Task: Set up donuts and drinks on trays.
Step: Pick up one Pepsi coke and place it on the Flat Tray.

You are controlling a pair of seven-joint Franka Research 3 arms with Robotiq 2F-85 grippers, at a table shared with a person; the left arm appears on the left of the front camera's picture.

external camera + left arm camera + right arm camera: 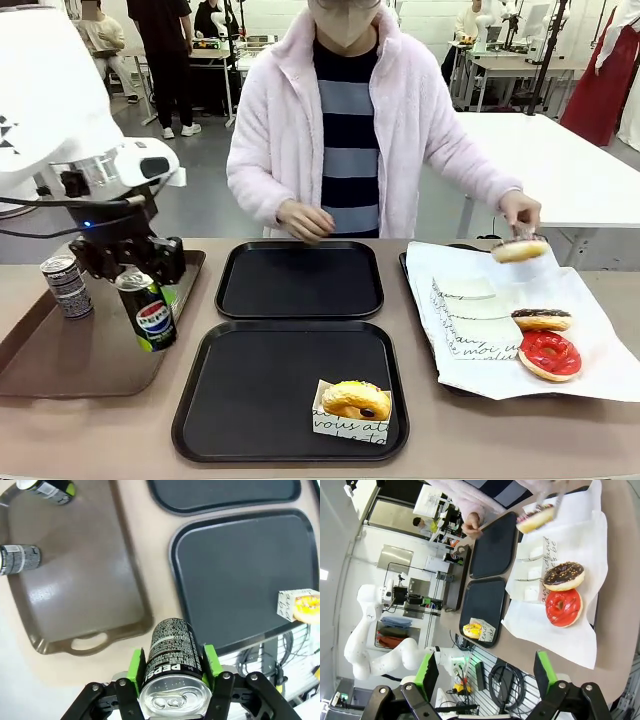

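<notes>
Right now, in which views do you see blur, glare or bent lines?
Front view: the donut in the person's hand is motion-blurred. Left wrist view: Pepsi can sharp, glare on the brown tray, the black tray looks skewed by the wide lens. Right wrist view: rolled sideways, that donut smeared.

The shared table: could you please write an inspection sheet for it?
Surface: beige table, partly covered by white paper sheet.
Job's things: black Pepsi can held near glossy brown tray; grey can standing on it; sleeved glazed donut on nearer black plastic tray; chocolate-topped donut and red-iced donut on paper; person's hand holding another glazed donut.
Clutter: nothing seen.
Grippers: left gripper shut on Pepsi can; right gripper open.
Cables: black loops below table edge.
Surroundings: person in pink fleece opposite.
</notes>
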